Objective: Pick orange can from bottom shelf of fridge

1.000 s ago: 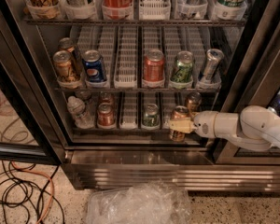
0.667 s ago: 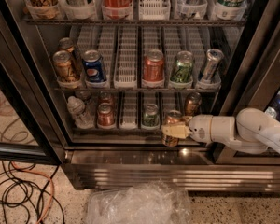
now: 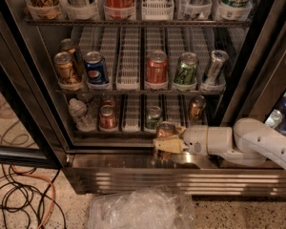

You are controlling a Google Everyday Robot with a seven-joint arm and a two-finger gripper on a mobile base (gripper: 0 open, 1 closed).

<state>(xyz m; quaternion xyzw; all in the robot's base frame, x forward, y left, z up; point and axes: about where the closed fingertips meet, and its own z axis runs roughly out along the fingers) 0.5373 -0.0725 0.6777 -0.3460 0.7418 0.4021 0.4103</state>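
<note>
One orange can, clamped in the gripper's fingers, has come forward off the front of the bottom shelf over the last second, leaving the fridge pick seemingly all but complete.

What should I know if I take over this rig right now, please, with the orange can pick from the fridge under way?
Gripper: jaws shut on the orange can, low at the front of the fridge, above its steel base.
Things: the held can is in front of the bottom shelf, out of its lane. A second orange can stands on that shelf, behind and to the right.
Done: can grasped and off the shelf.
To do: draw it fully clear of the fridge, probably forward, keeping it upright.
</note>
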